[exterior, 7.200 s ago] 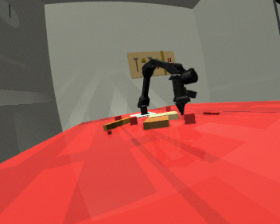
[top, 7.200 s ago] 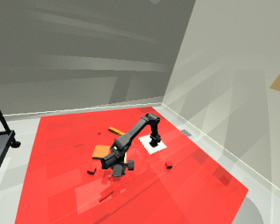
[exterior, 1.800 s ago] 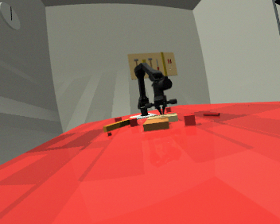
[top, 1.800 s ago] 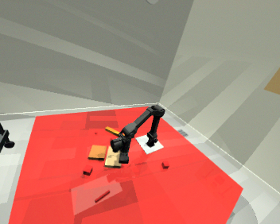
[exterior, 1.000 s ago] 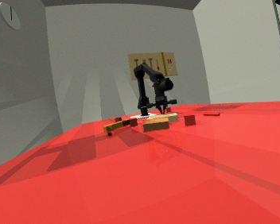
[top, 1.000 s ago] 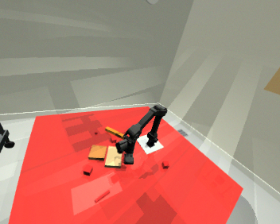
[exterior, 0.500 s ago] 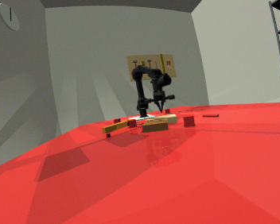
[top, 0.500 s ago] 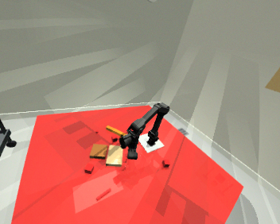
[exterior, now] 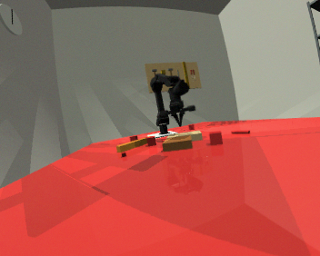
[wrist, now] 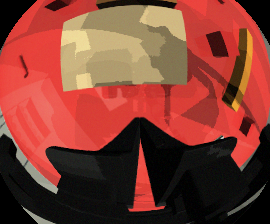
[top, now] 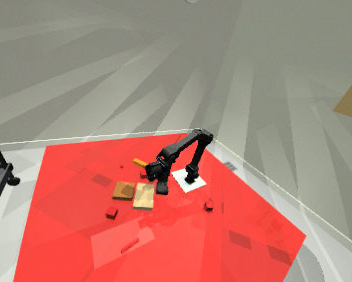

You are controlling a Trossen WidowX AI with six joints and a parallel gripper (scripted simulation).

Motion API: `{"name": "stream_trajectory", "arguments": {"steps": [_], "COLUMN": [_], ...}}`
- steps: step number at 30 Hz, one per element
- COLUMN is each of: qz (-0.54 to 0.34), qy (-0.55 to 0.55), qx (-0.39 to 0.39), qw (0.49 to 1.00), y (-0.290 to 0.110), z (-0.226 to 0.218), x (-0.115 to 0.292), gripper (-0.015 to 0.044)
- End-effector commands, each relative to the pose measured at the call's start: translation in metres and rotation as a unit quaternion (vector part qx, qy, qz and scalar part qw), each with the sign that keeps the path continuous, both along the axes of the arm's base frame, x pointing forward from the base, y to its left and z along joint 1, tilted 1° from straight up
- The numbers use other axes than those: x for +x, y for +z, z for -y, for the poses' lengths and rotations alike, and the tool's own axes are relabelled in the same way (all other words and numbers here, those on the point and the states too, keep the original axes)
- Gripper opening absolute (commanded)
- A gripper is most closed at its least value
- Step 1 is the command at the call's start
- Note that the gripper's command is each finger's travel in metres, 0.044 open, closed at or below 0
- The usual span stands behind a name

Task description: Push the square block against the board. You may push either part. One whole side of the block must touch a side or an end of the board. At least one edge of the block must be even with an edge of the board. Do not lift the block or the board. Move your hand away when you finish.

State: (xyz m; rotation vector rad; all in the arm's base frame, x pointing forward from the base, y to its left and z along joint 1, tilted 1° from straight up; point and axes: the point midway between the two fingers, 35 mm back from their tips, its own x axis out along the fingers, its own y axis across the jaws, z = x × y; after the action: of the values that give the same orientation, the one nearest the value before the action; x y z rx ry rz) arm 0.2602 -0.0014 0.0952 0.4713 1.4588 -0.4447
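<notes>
Block pushed to the board, arm clear of both.

The fingers are clenched on nothing, poised over the red worktop (top: 78,235) just short of the pale board (top: 144,195). Directly beyond the board, on its far side from the fingers, the brown square block (top: 123,190) seems to sit against it; in the wrist view 1 side looks flush. Judging by this, the retreat step is in hand: next, draw away, touching neither piece.
</notes>
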Motion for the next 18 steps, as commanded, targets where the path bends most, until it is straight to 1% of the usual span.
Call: {"name": "stream_trajectory", "arguments": {"steps": [1, 2, 4, 18], "qz": [-0.006, -0.006, -0.006, -0.006], "qy": [0.004, 0.004, 0.004, 0.004], "qx": [-0.001, -0.001, -0.001, -0.001], "qw": [1.0, 1.0, 1.0, 1.0], "y": [-0.033, -0.044, -0.053, -0.052], "z": [0.003, 0.003, 0.003, 0.007], "x": [0.003, 0.003, 0.003, 0.01], "gripper": [0.0, 0.0, 0.0, 0.0]}}
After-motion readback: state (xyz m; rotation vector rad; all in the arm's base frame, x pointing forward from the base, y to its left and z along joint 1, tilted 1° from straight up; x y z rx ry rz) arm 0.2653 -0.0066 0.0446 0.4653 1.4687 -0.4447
